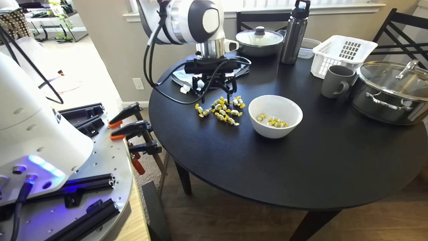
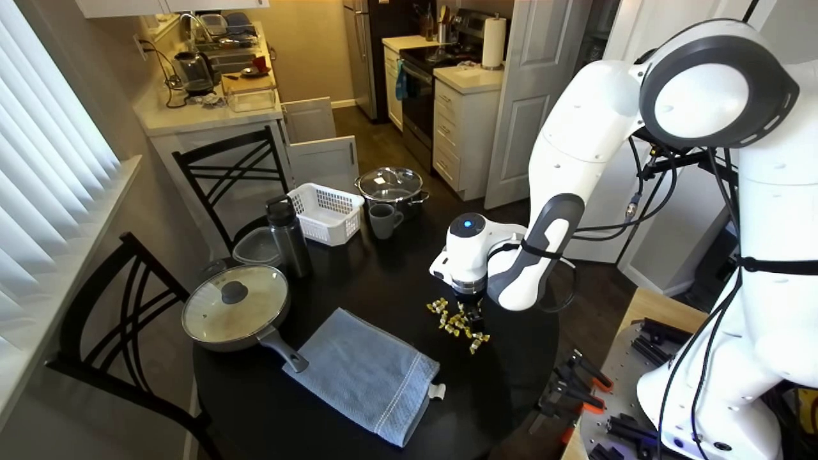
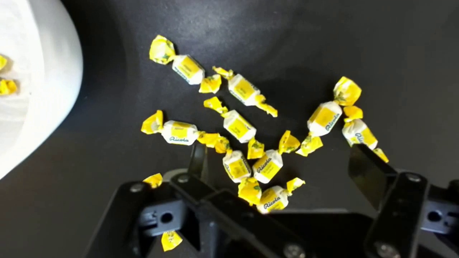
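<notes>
My gripper [image 3: 281, 161] stands open over a loose cluster of yellow-and-white wrapped candies [image 3: 239, 126], with nothing held between its fingers. In the wrist view several candies lie between and ahead of the two fingertips. One candy [image 3: 359, 133] lies partly behind the right-hand finger. A white bowl [image 3: 61, 61] is at that view's left edge. In an exterior view the gripper [image 1: 216, 99] points down at the candy pile [image 1: 220, 108], and the bowl [image 1: 272, 131] beside it contains a few candies [image 1: 279, 123]. From the opposite camera the arm hides the bowl; candies [image 2: 452, 324] show beside the gripper.
The dark round table [image 1: 284, 167] also bears a folded blue-grey towel [image 2: 364, 377], a lidded pan [image 2: 236, 306], a steel bottle [image 1: 294, 36], a white basket [image 1: 347, 50], a grey mug [image 1: 336, 82] and a lidded pot [image 1: 384, 107]. Clamps [image 1: 133, 127] grip the robot's stand.
</notes>
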Controlling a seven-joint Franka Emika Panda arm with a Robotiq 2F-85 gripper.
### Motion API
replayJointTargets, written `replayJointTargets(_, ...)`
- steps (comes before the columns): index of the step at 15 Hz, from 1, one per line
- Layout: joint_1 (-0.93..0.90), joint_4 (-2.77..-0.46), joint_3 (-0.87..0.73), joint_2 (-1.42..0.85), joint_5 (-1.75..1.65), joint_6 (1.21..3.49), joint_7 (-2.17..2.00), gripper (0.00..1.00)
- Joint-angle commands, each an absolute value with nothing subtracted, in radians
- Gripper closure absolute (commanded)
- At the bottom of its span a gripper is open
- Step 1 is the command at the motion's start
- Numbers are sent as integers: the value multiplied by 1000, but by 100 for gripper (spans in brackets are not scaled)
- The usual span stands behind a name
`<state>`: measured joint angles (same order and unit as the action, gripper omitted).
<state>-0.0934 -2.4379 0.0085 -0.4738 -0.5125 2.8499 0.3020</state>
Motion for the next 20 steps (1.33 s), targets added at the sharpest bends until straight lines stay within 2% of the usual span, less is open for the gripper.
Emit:
replayJointTargets(1, -133, -2431, -57, -522, -564, 3000, 250, 0)
replayJointTargets(8, -117, -2379, -42, -669, -508, 3141, 265, 0)
replayJointTargets(9, -112, -2374, -36, -681, -507, 3157, 270, 25)
replayJointTargets(10, -117, -2375, -33, -685, -477, 3167, 299, 26)
replayJointTargets(20, -122, -2360, -8, -671, -441, 3189, 299, 91)
